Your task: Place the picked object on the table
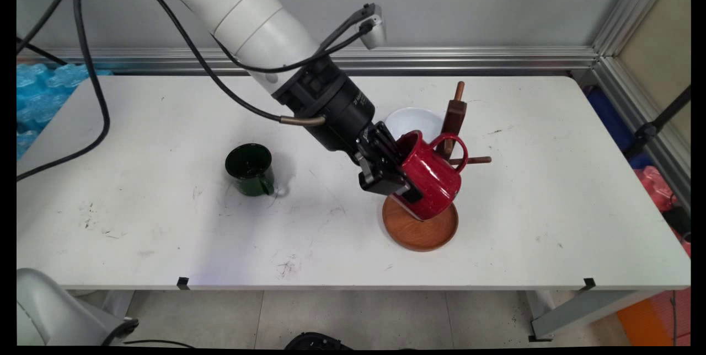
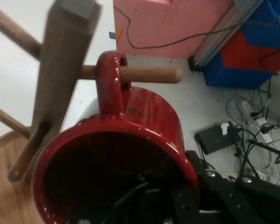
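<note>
Arm comes in from upper left, angled down & to the right, end effector (image 1: 400,176) clamped on the rim of a red mug (image 1: 433,181), one finger inside. Mug's tilted over the round base of a wooden mug tree (image 1: 422,228), w/ its handle looped over a peg. Green mug (image 1: 251,170) sits well apart on the desk (image 1: 165,234), white bowl (image 1: 411,120) behind the tree.

Overhead table view; close hand view.
</note>
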### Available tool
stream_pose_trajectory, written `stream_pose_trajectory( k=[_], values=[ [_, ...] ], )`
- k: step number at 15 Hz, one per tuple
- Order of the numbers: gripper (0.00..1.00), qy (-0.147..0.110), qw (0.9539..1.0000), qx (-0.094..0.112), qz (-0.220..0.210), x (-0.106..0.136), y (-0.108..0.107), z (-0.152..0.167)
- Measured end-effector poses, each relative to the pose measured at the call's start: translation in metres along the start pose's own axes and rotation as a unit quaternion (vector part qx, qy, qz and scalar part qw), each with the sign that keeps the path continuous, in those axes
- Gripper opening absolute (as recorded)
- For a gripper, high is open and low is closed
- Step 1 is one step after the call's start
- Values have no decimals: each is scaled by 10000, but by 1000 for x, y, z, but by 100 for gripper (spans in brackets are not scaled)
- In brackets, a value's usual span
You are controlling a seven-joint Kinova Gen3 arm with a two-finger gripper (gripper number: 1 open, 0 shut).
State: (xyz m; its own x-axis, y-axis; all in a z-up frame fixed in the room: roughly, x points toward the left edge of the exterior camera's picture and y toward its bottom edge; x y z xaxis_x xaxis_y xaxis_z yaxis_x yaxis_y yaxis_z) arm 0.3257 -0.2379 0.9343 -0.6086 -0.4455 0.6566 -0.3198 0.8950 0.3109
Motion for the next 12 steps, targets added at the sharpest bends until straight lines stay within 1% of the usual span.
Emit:
stream_pose_trajectory(
  k=[4, 8, 12],
  values=[
    [0, 12, 9999, -10, 100, 5, 3, -7],
    [0, 9, 9998, -66, 174, 10, 10, -14],
    [0, -23, 9996, -178, 234, 13, 20, -23]
  ],
)
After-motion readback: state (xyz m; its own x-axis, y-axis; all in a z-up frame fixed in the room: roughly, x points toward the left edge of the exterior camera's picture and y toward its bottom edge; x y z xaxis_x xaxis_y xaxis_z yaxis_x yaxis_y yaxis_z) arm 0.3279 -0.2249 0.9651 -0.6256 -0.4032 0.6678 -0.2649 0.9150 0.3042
